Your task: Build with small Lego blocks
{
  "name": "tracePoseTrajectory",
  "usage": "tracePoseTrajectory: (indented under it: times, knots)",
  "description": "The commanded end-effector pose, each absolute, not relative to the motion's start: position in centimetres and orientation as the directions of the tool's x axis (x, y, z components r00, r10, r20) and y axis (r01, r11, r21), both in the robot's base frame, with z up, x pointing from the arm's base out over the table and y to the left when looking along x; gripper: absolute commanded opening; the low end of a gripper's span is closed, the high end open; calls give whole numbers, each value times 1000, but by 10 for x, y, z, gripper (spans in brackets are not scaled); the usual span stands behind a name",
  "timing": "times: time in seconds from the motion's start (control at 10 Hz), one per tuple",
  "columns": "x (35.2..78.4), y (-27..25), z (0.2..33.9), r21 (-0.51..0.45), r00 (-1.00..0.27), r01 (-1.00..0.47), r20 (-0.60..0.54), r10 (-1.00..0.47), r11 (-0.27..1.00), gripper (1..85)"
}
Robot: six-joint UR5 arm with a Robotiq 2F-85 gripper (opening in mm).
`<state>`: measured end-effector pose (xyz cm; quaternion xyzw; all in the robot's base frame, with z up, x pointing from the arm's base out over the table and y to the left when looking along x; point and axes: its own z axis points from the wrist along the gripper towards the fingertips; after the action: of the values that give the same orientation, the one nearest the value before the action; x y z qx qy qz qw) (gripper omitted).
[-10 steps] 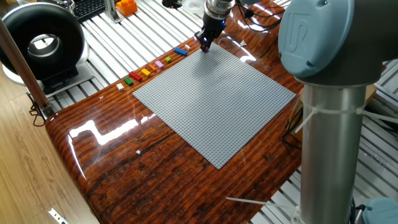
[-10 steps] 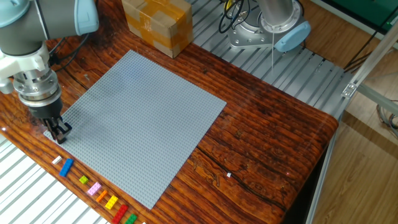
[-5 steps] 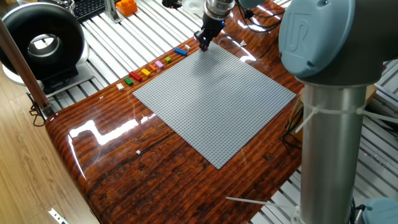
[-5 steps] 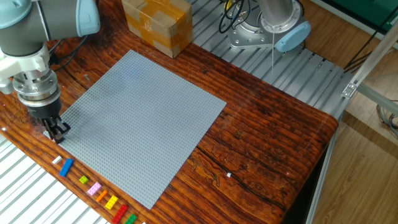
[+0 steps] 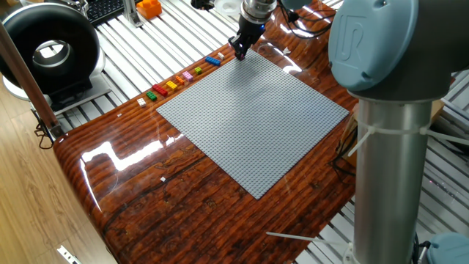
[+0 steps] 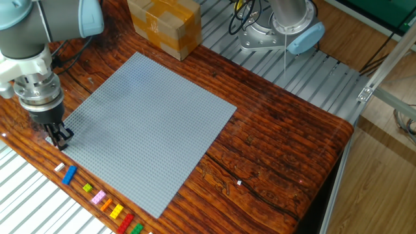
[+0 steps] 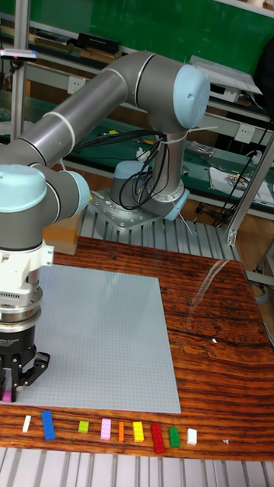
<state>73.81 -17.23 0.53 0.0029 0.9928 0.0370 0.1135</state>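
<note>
My gripper (image 5: 239, 53) (image 6: 60, 138) (image 7: 11, 392) hangs just above the corner of the grey baseplate (image 5: 253, 117) (image 6: 149, 123) (image 7: 99, 335) nearest the bricks. Its fingers are drawn close together. In the tall fixed view a tiny pink brick (image 7: 6, 396) shows at the fingertips and seems pinched there; one of the two other fixed views hides it. The small Lego blocks (image 5: 179, 78) (image 6: 101, 198) (image 7: 114, 431) lie in a row on the wooden table beside the plate's edge: white, blue, green, pink, orange, yellow and red. The plate's studs look bare.
A cardboard box (image 6: 162, 23) stands beyond the plate's far corner. The arm's thick column (image 5: 396, 110) rises at the table's side, its base (image 6: 279, 32) on the slatted metal bench. An orange object (image 5: 149, 8) and a black ring-shaped device (image 5: 50, 48) sit off the table.
My gripper has stayed over the plate's corner. The row of bricks has not moved.
</note>
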Motion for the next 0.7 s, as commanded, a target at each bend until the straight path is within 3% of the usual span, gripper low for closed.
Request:
tracePoseTrajectory:
  times: [0.0,0.6]
  knots:
    - [736,-170,6,92,-976,9,-217,29,996,10]
    - [745,-159,7,129,-968,-22,-252,11,991,10]
